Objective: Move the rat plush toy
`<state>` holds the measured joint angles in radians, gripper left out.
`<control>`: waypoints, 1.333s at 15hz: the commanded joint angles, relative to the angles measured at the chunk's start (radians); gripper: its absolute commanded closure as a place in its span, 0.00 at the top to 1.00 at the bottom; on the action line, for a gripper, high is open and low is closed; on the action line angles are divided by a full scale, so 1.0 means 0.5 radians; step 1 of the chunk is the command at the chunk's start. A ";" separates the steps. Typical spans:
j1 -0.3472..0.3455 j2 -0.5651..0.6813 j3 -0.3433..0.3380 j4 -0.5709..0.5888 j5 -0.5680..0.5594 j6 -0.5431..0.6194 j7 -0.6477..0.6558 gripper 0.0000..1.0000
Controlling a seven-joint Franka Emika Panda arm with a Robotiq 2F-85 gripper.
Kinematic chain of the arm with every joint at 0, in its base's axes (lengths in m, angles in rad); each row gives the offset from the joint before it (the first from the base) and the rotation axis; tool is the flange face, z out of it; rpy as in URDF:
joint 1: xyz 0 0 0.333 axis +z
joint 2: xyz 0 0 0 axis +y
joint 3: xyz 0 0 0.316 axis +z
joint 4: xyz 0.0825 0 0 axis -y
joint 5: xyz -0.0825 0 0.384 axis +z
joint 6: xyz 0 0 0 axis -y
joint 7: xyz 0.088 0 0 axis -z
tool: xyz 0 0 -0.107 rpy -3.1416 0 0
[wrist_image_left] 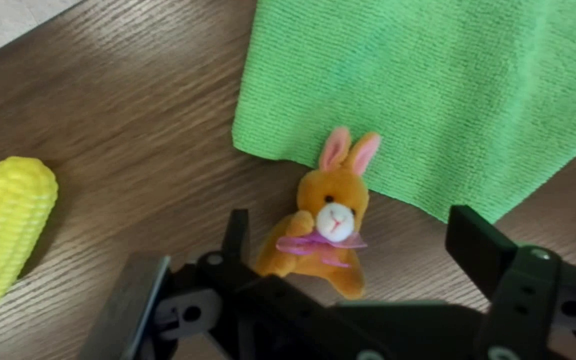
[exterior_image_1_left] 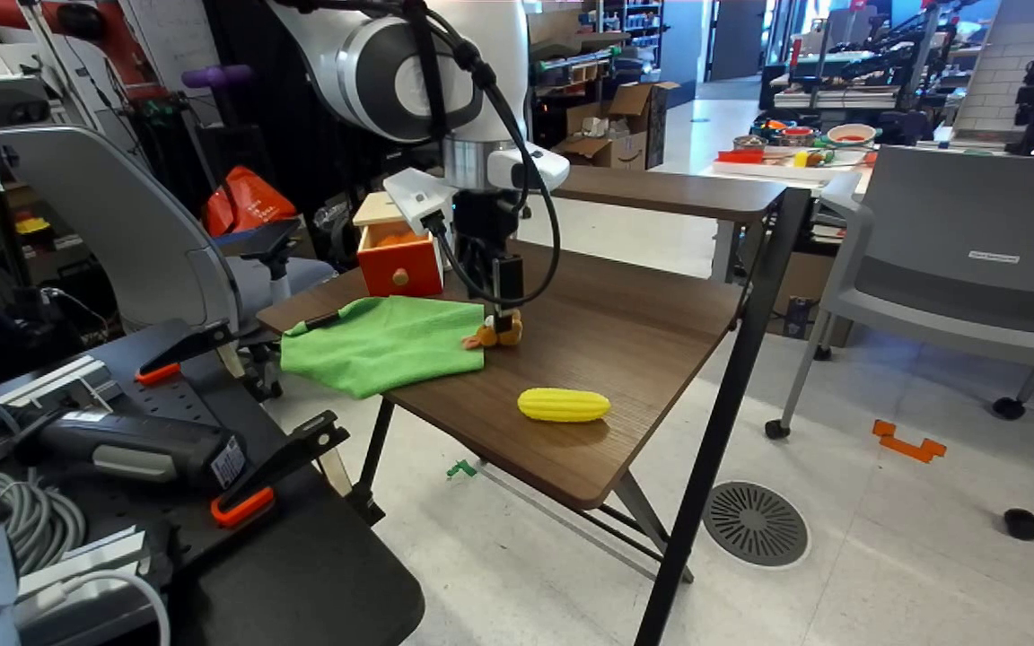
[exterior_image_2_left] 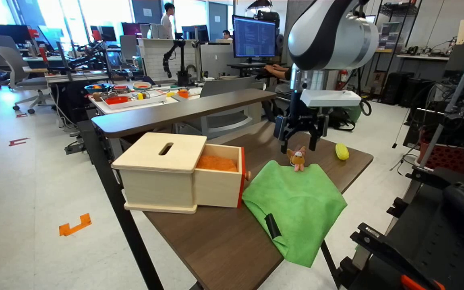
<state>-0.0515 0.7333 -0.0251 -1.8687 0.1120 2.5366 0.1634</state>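
The rat plush toy [wrist_image_left: 332, 192] is a small orange-brown plush with long pink-lined ears, a white muzzle and a purple bow. It lies on the brown table, its ears over the edge of the green cloth [wrist_image_left: 408, 90]. It also shows in both exterior views [exterior_image_1_left: 506, 334] [exterior_image_2_left: 297, 158]. My gripper [wrist_image_left: 350, 220] is open, with the toy between its spread fingers in the wrist view, nearer the left one. In both exterior views the gripper [exterior_image_1_left: 503, 321] [exterior_image_2_left: 299, 146] is right at the toy, pointing down. Its fingers are not closed on it.
A yellow corn-like object [exterior_image_1_left: 564, 405] lies near the table's [exterior_image_1_left: 634, 332] corner; it also shows in the wrist view [wrist_image_left: 5, 230]. A wooden box [exterior_image_2_left: 159, 177] with an open red-fronted drawer [exterior_image_2_left: 241, 177] holding something orange stands beside the green cloth. A raised shelf [exterior_image_2_left: 183, 112] runs along the table.
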 commanded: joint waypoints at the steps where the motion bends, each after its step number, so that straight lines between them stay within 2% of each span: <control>1: -0.013 0.078 0.032 0.084 0.074 0.043 -0.005 1.00; 4: -0.004 0.126 0.016 0.118 0.065 0.049 0.008 0.98; 5: -0.003 0.145 0.013 0.134 0.062 0.051 0.009 0.73; 7: -0.005 0.169 0.010 0.158 0.061 0.049 0.010 0.72; 10: -0.002 0.171 -0.005 0.172 0.051 0.070 0.015 0.47; 16: -0.041 0.041 -0.010 0.189 0.070 0.089 0.017 0.04; 17: -0.041 0.025 -0.014 0.203 0.065 0.083 0.020 0.00; 19: -0.039 0.012 -0.026 0.248 0.055 0.078 0.029 0.04; 20: -0.038 0.011 -0.035 0.279 0.052 0.079 0.038 0.01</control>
<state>-0.0704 0.7566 -0.0353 -1.7520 0.1227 2.5754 0.1740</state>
